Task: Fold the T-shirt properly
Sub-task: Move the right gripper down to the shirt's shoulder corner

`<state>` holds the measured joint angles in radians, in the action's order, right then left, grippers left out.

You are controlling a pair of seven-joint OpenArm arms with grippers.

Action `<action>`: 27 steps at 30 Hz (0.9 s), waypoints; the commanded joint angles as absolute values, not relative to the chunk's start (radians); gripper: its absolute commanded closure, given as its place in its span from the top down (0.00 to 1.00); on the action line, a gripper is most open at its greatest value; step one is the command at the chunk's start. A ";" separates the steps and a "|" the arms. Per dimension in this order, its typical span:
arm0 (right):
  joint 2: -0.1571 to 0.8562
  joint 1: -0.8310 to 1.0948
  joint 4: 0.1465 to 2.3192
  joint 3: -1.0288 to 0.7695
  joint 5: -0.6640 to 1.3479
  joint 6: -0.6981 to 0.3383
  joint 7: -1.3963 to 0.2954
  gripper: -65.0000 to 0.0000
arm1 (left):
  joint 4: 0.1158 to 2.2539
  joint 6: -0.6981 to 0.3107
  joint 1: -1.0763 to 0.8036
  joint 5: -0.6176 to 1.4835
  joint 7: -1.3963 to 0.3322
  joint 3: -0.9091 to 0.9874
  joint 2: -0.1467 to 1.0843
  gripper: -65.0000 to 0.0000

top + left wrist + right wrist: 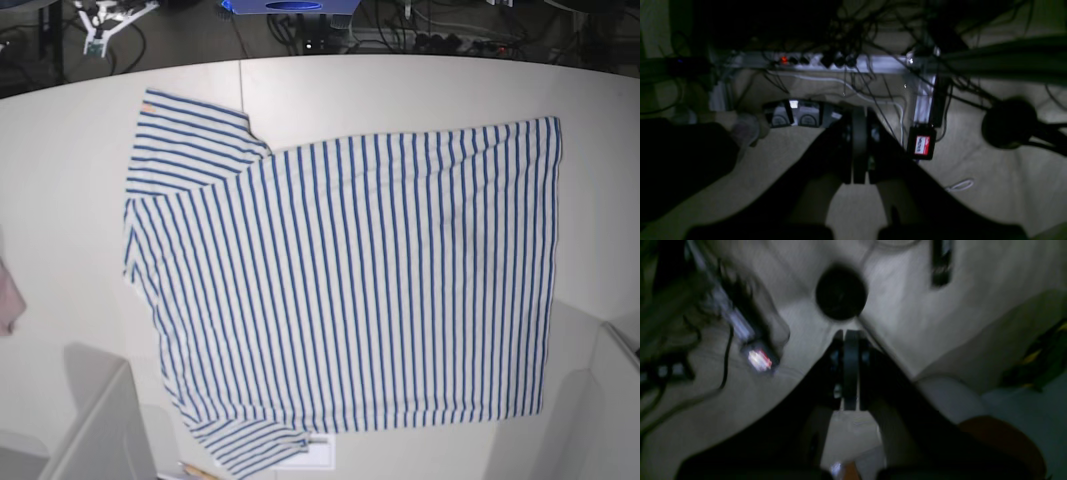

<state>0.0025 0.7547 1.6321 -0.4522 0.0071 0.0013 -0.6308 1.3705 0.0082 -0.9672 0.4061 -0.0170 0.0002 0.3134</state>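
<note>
The shirt (345,285) lies spread flat across the middle of the table (60,200), one sleeve toward the far left corner, the other at the near edge, the straight hem running down the right side. No fold is in it yet, by the look of it.

Neither arm is over the cloth in the base view. The wrist views look down at floor, cables and a power strip (813,61), so both arms seem to hang off the table's edge. The left gripper (859,146) is clenched, jaws pressed together on nothing. The right gripper (850,373) is the same, closed and empty, though that view is blurred.

Risks from here: closed jaws cannot pinch fabric, so a reach without opening first would just shove the cloth and bunch it. This looks like thin, limp knit, and it would likely slide on the smooth pale tabletop, so a one-sided pull could drag the whole shirt askew. The near sleeve sits right at the near edge and could slip off. Grabbing two layers unevenly would give a crooked fold.

Texture: white with thin blue stripes, faint wrinkles across the chest, sleeves slightly rumpled. A pinkish cloth (8,295) peeks in at the left edge, well apart.
</note>
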 commanded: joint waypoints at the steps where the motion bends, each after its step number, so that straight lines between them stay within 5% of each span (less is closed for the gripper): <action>1: 0.007 0.771 1.681 -0.458 0.002 0.004 -0.639 0.00 | 1.411 0.012 -0.998 0.415 -0.004 0.004 0.328 0.00; 18: -0.008 0.578 1.995 -0.450 0.024 0.004 -0.727 0.00 | 1.903 0.005 -1.202 0.417 -0.004 0.309 0.269 0.00; 27: -0.016 0.493 2.005 -0.472 0.515 0.004 -0.728 0.00 | 1.960 0.005 -1.152 0.420 -0.004 0.321 0.246 0.00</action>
<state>-0.0204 0.4965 1.9858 -0.4664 0.5293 0.0074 -0.7509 1.9461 0.0010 -1.1362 0.4202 -0.0269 0.3134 0.2382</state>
